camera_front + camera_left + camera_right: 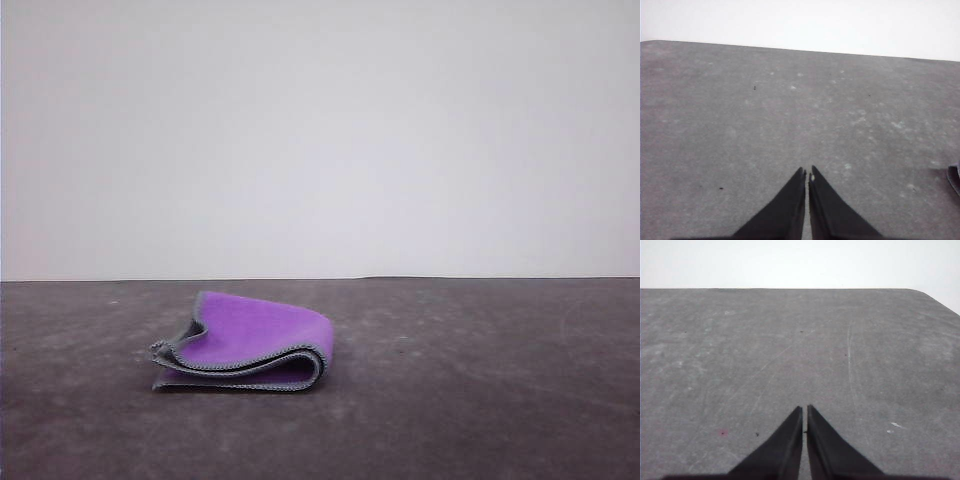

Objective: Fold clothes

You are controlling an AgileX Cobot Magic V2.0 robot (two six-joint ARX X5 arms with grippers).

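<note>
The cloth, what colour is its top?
Bright purple, with light grey stitched edging; the cloth shows best in the front view.

The front view looks low and level across the grey surface (480,400) toward a white wall (320,130). Both wrist views look down from close above the same surface, over each end effector's tips.

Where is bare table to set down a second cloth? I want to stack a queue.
Bare table lies right of the folded cloth, plus a narrower strip to its left and in front. Nothing is crowded.
</note>
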